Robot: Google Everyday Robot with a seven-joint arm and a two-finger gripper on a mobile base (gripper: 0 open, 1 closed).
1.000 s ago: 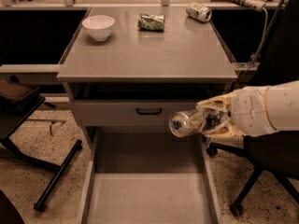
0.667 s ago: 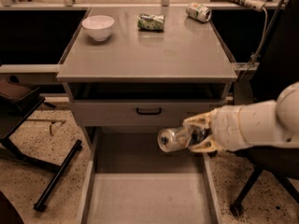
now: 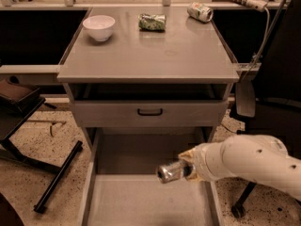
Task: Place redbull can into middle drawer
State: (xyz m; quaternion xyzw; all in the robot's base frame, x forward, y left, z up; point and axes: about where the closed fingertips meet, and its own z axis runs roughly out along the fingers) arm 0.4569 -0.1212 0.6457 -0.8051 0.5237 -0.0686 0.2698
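1. Middle drawer (image 3: 131,202): a wide grey metal tray with a plain flat floor and low side walls. It is pulled out toward the camera at the foot of the cabinet.

2. My end effector (image 3: 182,169): tan-padded, at the tip of my white rounded arm (image 3: 254,161), which comes in from the right. It hangs over the right part of the middle drawer, toward the back of the tray. Its fingers are clamped round item 3.

3. Redbull can (image 3: 167,172): small, slim, silver metal, held lying sideways in my end effector. Its shiny round end faces left and toward the camera. It sits over the drawer floor, inside the line of the side walls. I cannot tell whether it touches the floor.

4. Grey drawer front with a black handle (image 3: 150,112): directly behind and above the tray, with a dark open slot over it.

5. Counter (image 3: 150,60): a flat grey top capping the cabinet.

6. White round bowl (image 3: 99,27): upright on the counter, back left.

7. Green-patterned can (image 3: 152,22): lying on its side on the counter, back centre, well apart from the bowl.

8. White can with green and red marks (image 3: 200,12): lying on its side at the counter's back right corner.

9. Black chair (image 3: 275,93): on the right, beside the cabinet.

10. Black metal stand leg (image 3: 59,175): on the speckled floor to the left.
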